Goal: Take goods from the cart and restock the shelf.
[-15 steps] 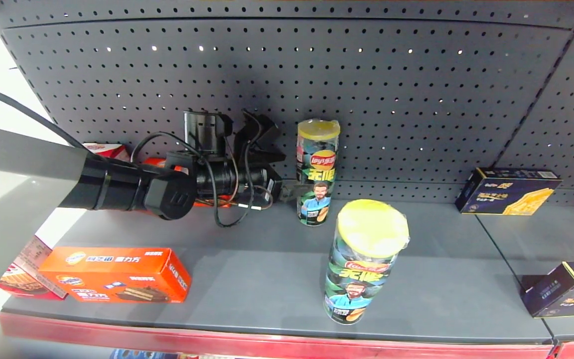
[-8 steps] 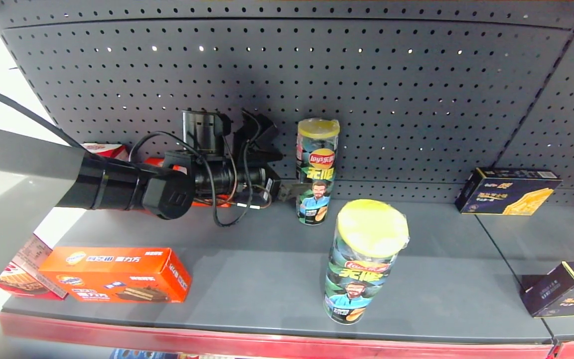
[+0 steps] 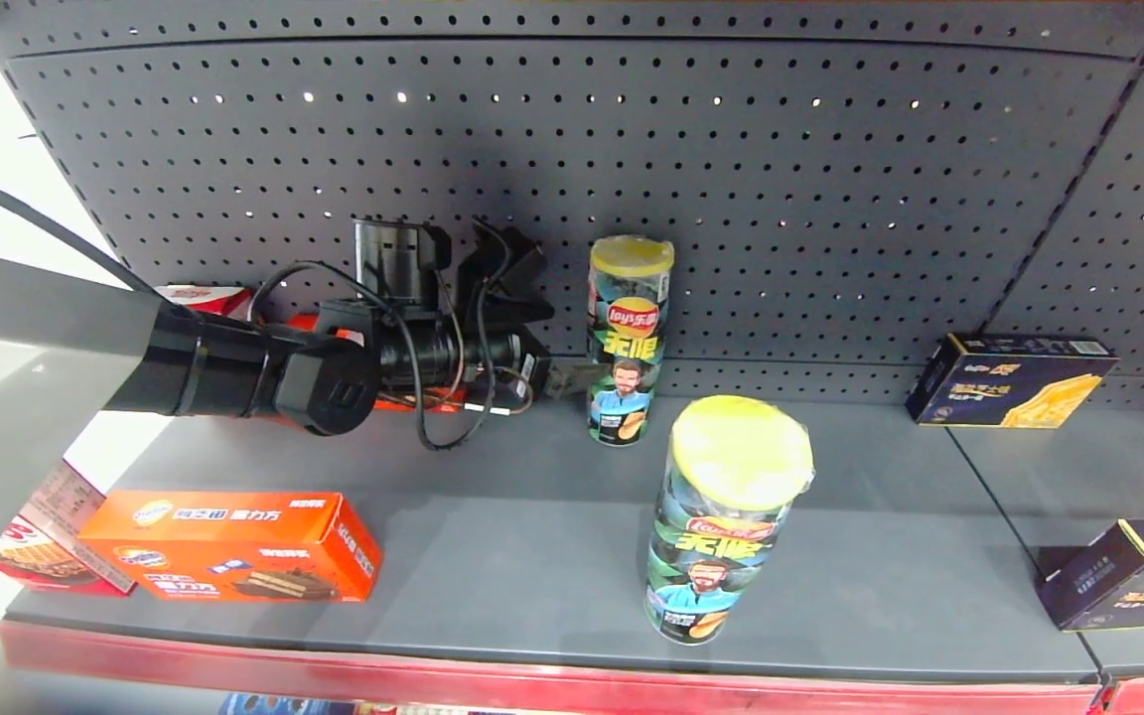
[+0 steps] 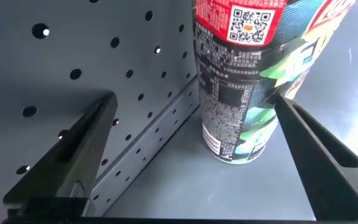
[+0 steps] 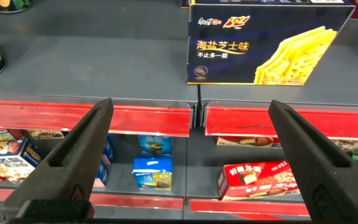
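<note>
Here, the left gripper (image 3: 568,378) is held level over the back of the shelf (image 3: 512,556), its fingers spread wide and nothing clasped between them. The rear chip can (image 3: 630,338), yellow-lidded, is stood upright against the pegboard (image 3: 731,169), just beyond the fingertips. In the left wrist view one finger (image 4: 316,149) is seen right at the side of the can, though whether it touches cannot be told. The front chip can (image 3: 726,516) is stood upright near the shelf's front edge, well apart from that gripper. An orange box (image 3: 229,546) is laid flat at the front left, and a dark box (image 3: 1014,379) is set at the back right. The right gripper (image 5: 190,106) is likewise held wide open and unladen, faced toward a navy box (image 5: 263,43) stood above a red strip (image 5: 135,118).
</note>
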`<state>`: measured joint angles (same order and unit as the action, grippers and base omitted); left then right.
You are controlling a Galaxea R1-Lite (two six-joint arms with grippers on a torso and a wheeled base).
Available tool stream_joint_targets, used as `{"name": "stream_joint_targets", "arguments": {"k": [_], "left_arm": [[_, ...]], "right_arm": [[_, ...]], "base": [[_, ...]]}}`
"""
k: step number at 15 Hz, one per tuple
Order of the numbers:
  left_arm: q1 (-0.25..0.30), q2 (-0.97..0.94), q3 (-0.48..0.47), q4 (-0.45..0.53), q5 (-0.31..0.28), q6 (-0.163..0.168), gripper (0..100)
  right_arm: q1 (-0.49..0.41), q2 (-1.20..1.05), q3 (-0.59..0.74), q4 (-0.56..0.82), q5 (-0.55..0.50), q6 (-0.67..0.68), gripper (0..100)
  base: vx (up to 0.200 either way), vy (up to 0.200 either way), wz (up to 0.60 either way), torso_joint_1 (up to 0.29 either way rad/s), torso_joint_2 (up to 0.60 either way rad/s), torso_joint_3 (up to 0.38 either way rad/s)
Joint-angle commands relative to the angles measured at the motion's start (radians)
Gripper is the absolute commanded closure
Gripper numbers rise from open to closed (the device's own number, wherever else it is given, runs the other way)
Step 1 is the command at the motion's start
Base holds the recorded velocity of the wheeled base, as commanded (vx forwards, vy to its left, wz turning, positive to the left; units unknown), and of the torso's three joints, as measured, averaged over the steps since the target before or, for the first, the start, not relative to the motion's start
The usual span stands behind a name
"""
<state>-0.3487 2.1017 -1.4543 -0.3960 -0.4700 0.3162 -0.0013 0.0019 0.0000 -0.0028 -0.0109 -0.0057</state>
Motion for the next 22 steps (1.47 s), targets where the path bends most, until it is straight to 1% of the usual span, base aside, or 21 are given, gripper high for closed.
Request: {"name": "stream_joint_targets", "arguments": {"k": [1, 5, 6, 7, 8, 9, 10, 11, 12, 14, 17, 20, 22], "left_arm": [[0.007, -0.026, 0.022, -0.003, 0.002, 0.0, 0], [0.016, -0.138, 0.133, -0.003, 0.002, 0.0, 0], [0.019, -0.154, 0.149, -0.003, 0.005, 0.0, 0], [0.02, -0.166, 0.164, -0.004, 0.031, 0.001, 0], [0.016, -0.167, 0.169, -0.003, 0.1, 0.006, 0], [0.008, -0.167, 0.17, -0.004, 0.16, 0.023, 0], [0.002, -0.166, 0.176, -0.003, 0.194, 0.046, 0], [-0.004, -0.163, 0.183, -0.003, 0.212, 0.063, 0], [-0.016, -0.154, 0.187, -0.003, 0.248, 0.081, 0], [-0.041, -0.117, 0.178, -0.012, 0.292, 0.08, 0], [-0.05, -0.08, 0.166, -0.015, 0.312, 0.08, 0], [-0.052, -0.048, 0.13, -0.015, 0.333, 0.075, 0], [-0.061, -0.042, 0.114, -0.015, 0.335, 0.073, 0]], "right_arm": [[0.0, 0.0, 0.0, 0.0, 0.0, 0.0, 0], [0.0, 0.0, 0.0, 0.0, 0.0, 0.0, 0], [0.0, 0.0, 0.0, 0.0, 0.0, 0.0, 0], [0.0, 0.0, 0.0, 0.0, 0.0, 0.0, 0], [0.0, 0.0, 0.0, -0.002, 0.0, 0.0, 0], [0.0, 0.0, 0.0, 0.0, 0.0, 0.0, 0], [0.0, 0.0, 0.0, 0.0, 0.0, 0.0, 0], [0.0, 0.0, 0.0, 0.0, 0.0, 0.0, 0], [0.0, 0.0, 0.0, 0.0, 0.0, 0.0, 0], [0.0, 0.0, 0.0, 0.0, 0.0, 0.0, 0], [0.0, 0.0, 0.0, 0.0, 0.0, 0.0, 0], [0.0, 0.0, 0.0, 0.0, 0.0, 0.0, 0], [0.0, 0.0, 0.0, 0.0, 0.0, 0.0, 0]], "base": [[0.0, 0.0, 0.0, 0.0, 0.0, 0.0], [0.0, 0.0, 0.0, 0.0, 0.0, 0.0], [0.0, 0.0, 0.0, 0.0, 0.0, 0.0], [0.0, 0.0, 0.0, 0.0, 0.0, 0.0], [0.0, 0.0, 0.0, 0.0, 0.0, 0.0], [0.0, 0.0, 0.0, 0.0, 0.0, 0.0], [0.0, 0.0, 0.0, 0.0, 0.0, 0.0], [0.0, 0.0, 0.0, 0.0, 0.0, 0.0], [0.0, 0.0, 0.0, 0.0, 0.0, 0.0], [0.0, 0.0, 0.0, 0.0, 0.0, 0.0], [0.0, 0.0, 0.0, 0.0, 0.0, 0.0], [0.0, 0.0, 0.0, 0.0, 0.0, 0.0], [0.0, 0.0, 0.0, 0.0, 0.0, 0.0]]}}
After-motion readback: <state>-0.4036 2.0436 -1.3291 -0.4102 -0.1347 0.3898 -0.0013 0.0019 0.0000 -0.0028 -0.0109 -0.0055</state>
